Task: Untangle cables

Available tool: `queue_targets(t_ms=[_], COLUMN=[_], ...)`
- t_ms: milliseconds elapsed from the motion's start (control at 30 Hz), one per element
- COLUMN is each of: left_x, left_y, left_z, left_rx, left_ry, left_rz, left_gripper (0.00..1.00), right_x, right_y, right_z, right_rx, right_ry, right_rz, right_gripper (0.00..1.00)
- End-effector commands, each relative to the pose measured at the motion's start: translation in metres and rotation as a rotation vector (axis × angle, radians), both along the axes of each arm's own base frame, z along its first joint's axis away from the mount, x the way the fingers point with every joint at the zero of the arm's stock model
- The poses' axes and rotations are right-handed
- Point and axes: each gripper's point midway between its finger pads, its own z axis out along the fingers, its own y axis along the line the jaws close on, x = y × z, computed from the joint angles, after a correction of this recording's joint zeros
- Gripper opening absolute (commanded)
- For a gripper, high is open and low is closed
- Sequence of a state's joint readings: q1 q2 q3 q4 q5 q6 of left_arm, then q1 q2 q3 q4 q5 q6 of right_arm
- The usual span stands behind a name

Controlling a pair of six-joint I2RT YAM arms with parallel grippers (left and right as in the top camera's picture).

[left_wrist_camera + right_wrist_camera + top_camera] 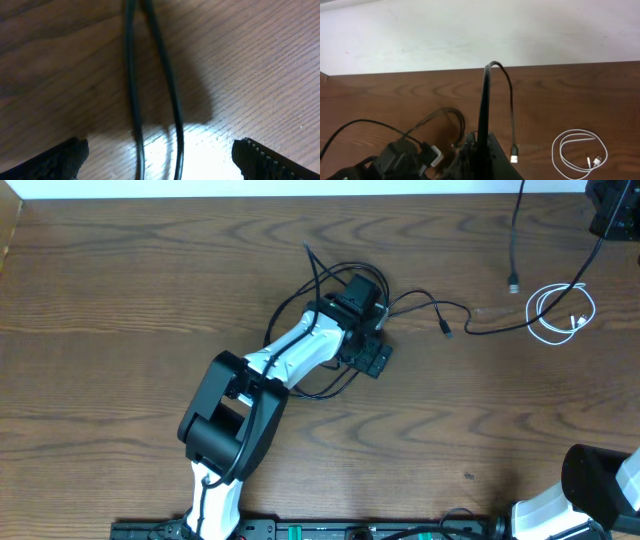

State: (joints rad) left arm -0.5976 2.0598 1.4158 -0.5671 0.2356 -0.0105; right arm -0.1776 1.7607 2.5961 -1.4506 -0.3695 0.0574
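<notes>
Straddling two strands of the black cable tangle [132, 95] with the left gripper [160, 152], jaws spread wide. Pinching, apparently, another black cable [484, 100] in the right gripper [479, 152], jaws pressed together. Farther off, at 3 o'clock from the tangle, a coiled white cable [537, 310]. Likely light, limp, springy; best taken on one free strand near a plug.

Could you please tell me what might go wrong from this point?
The open left fingers straddle two black strands; closing may pinch both and drag them together. The black cable held in the right fingers dangles its plug seemingly near the white cable, which could snag.
</notes>
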Motion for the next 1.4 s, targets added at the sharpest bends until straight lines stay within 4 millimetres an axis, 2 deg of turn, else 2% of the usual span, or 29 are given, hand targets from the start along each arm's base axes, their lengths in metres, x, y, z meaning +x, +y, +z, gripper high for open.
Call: queue_targets(t_ms=[0, 233, 367, 533, 600, 633, 667, 867, 933, 1200, 1233, 1367], left_x=[-0.001, 0.018, 0.041, 0.052, 0.054, 0.055, 0.055, 0.056, 0.056, 0.056, 0.056, 0.064], left_y=[0.003, 0.033, 0.073, 0.107, 0.121, 0.131, 0.136, 0.139, 0.139, 0.139, 0.139, 0.139], left_z=[-0.016, -0.022, -0.014, -0.011, -0.012, -0.013, -0.013, -0.016, -0.016, -0.016, -0.014, 0.011], left_rx=[0.043, 0.214, 0.410, 0.468, 0.466, 0.468, 0.465, 0.436, 0.435, 0.435, 0.433, 0.400], left_ry=[0.002, -0.099, -0.227, -0.236, -0.216, -0.197, -0.187, -0.158, -0.158, -0.159, -0.161, -0.200], left_rz=[-0.017, 0.039, 0.178, 0.318, 0.395, 0.439, 0.451, 0.466, 0.466, 0.466, 0.466, 0.487], left_gripper=[0.98, 0.96, 0.94, 0.94, 0.94, 0.94, 0.94, 0.93, 0.93, 0.93, 0.91, 0.89], right_x=[0.000, 0.000, -0.001, 0.000, -0.002, -0.006, -0.009, -0.032, -0.046, -0.087, -0.090, -0.101], right_y=[-0.002, -0.002, -0.005, -0.017, -0.035, -0.058, -0.067, -0.127, -0.157, -0.221, -0.225, -0.240], right_z=[-0.001, -0.001, -0.003, -0.005, -0.008, -0.010, -0.012, -0.019, -0.019, -0.023, -0.023, -0.021], right_rx=[-0.012, -0.012, -0.027, -0.068, -0.124, -0.170, -0.181, -0.170, -0.155, -0.080, -0.073, -0.074], right_ry=[0.000, 0.002, 0.010, 0.018, 0.031, 0.054, 0.066, 0.128, 0.137, 0.159, 0.158, 0.152], right_rz=[0.001, 0.001, -0.010, -0.068, -0.152, -0.253, -0.294, -0.564, -0.694, -0.882, -0.889, -0.929], right_gripper=[0.01, 0.01, 0.01, 0.01, 0.01, 0.01, 0.01, 0.01, 0.01, 0.01, 0.01, 0.01])
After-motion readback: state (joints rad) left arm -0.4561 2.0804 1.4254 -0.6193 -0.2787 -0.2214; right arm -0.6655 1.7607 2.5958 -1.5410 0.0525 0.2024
